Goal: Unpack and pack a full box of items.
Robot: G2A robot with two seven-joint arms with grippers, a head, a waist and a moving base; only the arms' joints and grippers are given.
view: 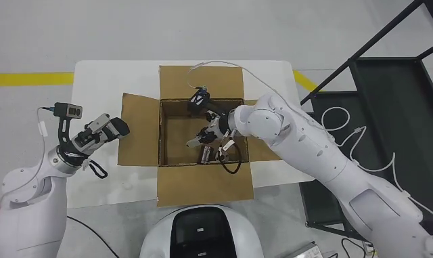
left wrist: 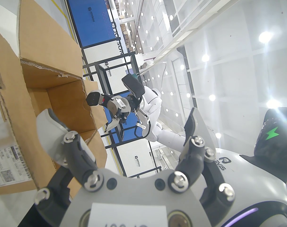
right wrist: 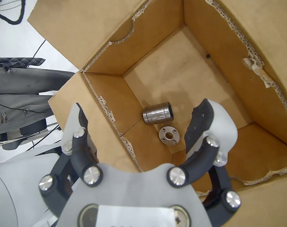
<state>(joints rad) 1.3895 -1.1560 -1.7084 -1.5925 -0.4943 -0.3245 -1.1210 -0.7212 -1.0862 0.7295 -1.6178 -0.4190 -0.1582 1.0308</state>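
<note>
1. Standing on the middle of the white table (view: 115, 78), a cardboard box (view: 203, 183) has its four flaps folded outward. One flap points toward the table's front edge and another toward its back edge.
2. The right gripper (view: 203, 137) hangs inside the mouth of the box (right wrist: 205, 36), above the floor. Its jaws are released and spread wide, with nothing between them (right wrist: 138, 109).
3. A short metal cylinder (right wrist: 157, 116) lies on its side on the box floor, close to one corner.
4. A small round metal disc with bolt holes (right wrist: 168, 136) lies flat just beside the cylinder, nearer that corner. Neither piece touches the right gripper's fingers (right wrist: 200, 121).
5. The left gripper (view: 111, 128) is over the left side of the table, by the outer edge of the box's left flap. Its jaws are also released, wide apart and empty (left wrist: 117, 113).
6. In the left wrist view, the side of the box (left wrist: 51, 55) carries a white printed label (left wrist: 6, 157).
</note>
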